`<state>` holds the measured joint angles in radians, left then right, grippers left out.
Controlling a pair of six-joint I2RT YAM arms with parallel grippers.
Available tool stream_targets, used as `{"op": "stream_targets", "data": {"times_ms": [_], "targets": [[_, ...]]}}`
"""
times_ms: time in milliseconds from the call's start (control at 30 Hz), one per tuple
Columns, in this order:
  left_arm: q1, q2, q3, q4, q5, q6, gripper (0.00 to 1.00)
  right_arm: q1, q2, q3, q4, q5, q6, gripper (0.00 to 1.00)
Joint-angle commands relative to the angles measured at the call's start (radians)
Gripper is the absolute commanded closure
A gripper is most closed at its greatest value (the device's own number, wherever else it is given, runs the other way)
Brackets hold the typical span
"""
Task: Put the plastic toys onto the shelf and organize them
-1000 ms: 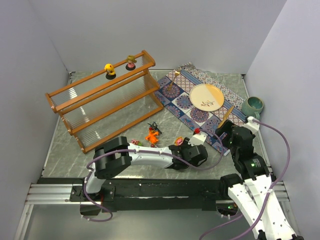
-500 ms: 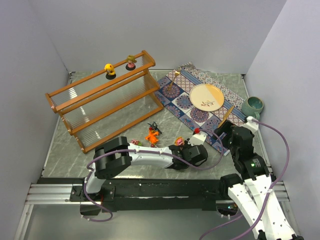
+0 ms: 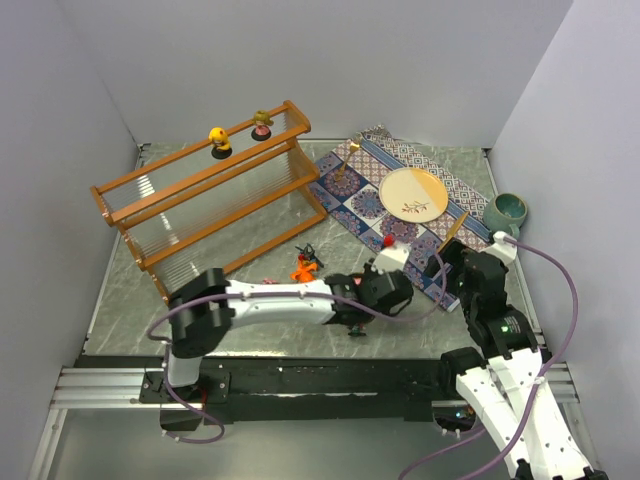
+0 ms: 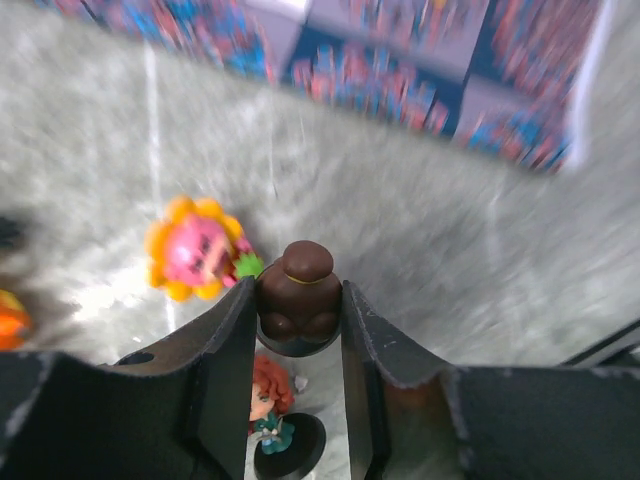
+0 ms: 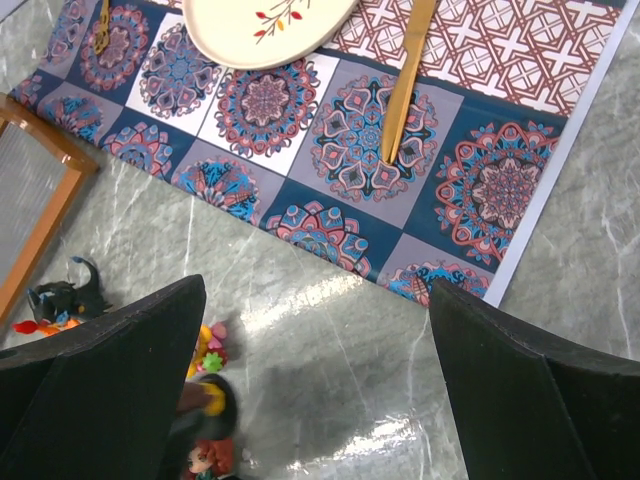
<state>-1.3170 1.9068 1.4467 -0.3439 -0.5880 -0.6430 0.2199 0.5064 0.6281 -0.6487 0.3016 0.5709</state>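
Since a moment ago the left arm [image 3: 270, 298] has swung. Its elbow now sits more to the left, and its jaws have gone a bit farther from the near edge, closer to the patterned mat [image 3: 355, 205].

The left jaws are shut tight on a little brown toy [image 4: 297, 290]. Its round brown head has a thin yellow band and pokes out between the two black fingers [image 4: 225, 370], with one finger pressing on each side. The toy is held up off the tabletop [image 4: 450, 230]. Right under the gap of the jaws, a red-haired doll [image 4: 270, 405] stands on a round black base on the tabletop. A pink flower toy [image 4: 195, 250] with orange petals lies just to the left of the jaws and does not touch them.

The right jaws are wide open and hold nothing. They hang over the tabletop, beside the near edge of the mat.

An orange toy [image 3: 301, 270] and a black spiky toy [image 3: 308, 251] lie close together on the tabletop, between the shelf [image 3: 200, 205] and the left jaws. The shelf stands at the far left, set at a slant. Two toys are already on its top rail, a yellow one [image 3: 219, 141] and a small one with brown hair [image 3: 262, 123], a little apart from each other.

A plate [image 3: 413, 193] and a gold knife [image 5: 405, 80] lie on the mat. A teal mug [image 3: 506, 211] stands past the mat's right end.
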Motion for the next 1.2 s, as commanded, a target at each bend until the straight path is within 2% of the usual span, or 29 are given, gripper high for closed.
{"op": "stream_targets", "data": {"times_ms": [0, 300, 433, 867, 1167], "targets": [[0.039, -0.126, 0.095, -0.039, -0.009, 0.016, 0.94, 0.006, 0.014, 0.024, 0.050, 0.022, -0.011, 0.00], [0.159, -0.259, 0.210, -0.222, -0.007, 0.020, 0.94, 0.003, 0.026, 0.012, 0.090, 0.018, 0.001, 0.00], [0.246, -0.313, 0.285, -0.366, -0.009, 0.017, 0.94, 0.003, 0.044, -0.002, 0.119, -0.015, 0.012, 0.00], [0.438, -0.445, 0.461, -0.650, -0.082, 0.028, 0.92, 0.003, 0.152, -0.011, 0.196, -0.134, -0.009, 0.00], [0.669, -0.500, 0.538, -0.744, -0.047, 0.092, 0.90, 0.004, 0.193, -0.011, 0.208, -0.206, -0.054, 0.01]]}}
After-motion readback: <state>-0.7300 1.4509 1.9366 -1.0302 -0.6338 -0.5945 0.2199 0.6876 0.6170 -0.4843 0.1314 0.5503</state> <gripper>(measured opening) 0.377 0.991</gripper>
